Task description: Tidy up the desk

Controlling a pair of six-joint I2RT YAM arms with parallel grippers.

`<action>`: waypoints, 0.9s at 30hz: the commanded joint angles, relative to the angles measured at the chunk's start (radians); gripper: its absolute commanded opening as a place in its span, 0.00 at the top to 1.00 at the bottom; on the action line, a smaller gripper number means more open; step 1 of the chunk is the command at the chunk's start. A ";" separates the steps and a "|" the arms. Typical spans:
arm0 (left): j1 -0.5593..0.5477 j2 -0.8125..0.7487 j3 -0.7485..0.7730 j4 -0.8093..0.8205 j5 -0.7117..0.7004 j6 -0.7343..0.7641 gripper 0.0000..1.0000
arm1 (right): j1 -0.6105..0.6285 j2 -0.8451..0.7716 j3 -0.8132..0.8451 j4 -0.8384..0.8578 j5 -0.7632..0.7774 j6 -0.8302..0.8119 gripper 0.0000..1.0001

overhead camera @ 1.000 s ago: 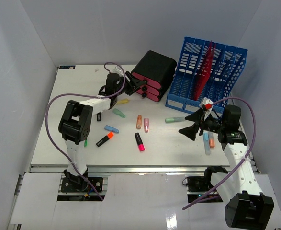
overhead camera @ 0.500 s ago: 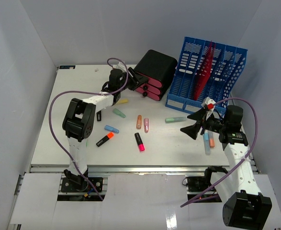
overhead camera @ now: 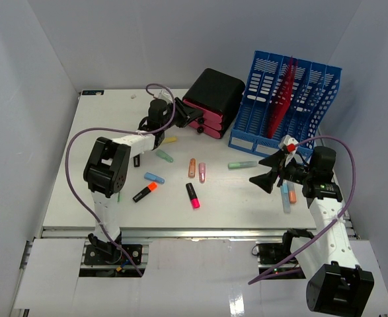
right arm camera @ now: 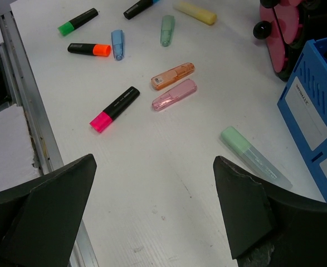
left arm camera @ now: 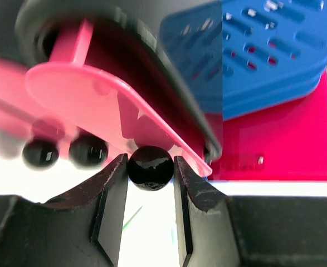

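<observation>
The desk [overhead camera: 114, 198] is a white tabletop strewn with several markers. My left gripper [overhead camera: 186, 113] is at the front of the black drawer unit [overhead camera: 215, 92] and is shut on the black knob [left arm camera: 150, 169] of a pink drawer [left arm camera: 91, 94]; the left gripper [left arm camera: 149, 162] has one finger on each side of the knob. My right gripper [overhead camera: 268, 170] is open and empty above the desk, near a pale green marker [overhead camera: 242, 164]. In the right wrist view the right gripper [right arm camera: 152, 211] hangs over bare desk with that marker [right arm camera: 255, 158] to its right.
A blue file rack [overhead camera: 286, 99] stands back right. Markers lie mid-desk: yellow [overhead camera: 170, 139], teal [overhead camera: 164, 156], blue [overhead camera: 155, 177], black-orange [overhead camera: 144, 192], black-pink [overhead camera: 192, 195], orange [overhead camera: 192, 168], pink [overhead camera: 201, 172]. Two more [overhead camera: 287, 195] lie under the right arm. Grey walls enclose the desk.
</observation>
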 commanded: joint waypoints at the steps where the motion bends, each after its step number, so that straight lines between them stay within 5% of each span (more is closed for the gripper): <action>1: -0.004 -0.174 -0.134 0.004 0.027 0.070 0.72 | -0.005 -0.007 -0.006 0.020 -0.034 -0.021 0.08; 18: -0.004 -0.322 -0.304 0.029 0.084 0.099 0.65 | -0.001 0.044 0.031 -0.166 -0.027 -0.255 0.08; 21: -0.003 -0.363 -0.320 0.017 0.087 0.116 0.63 | 0.023 0.076 0.067 -0.293 -0.061 -0.426 0.07; 23: -0.004 -0.370 -0.324 0.006 0.093 0.127 0.57 | 0.048 0.107 0.110 -0.417 -0.043 -0.687 0.07; 27: -0.004 -0.357 -0.322 -0.019 0.123 0.129 0.37 | 0.098 0.188 0.190 -0.587 0.057 -0.982 0.03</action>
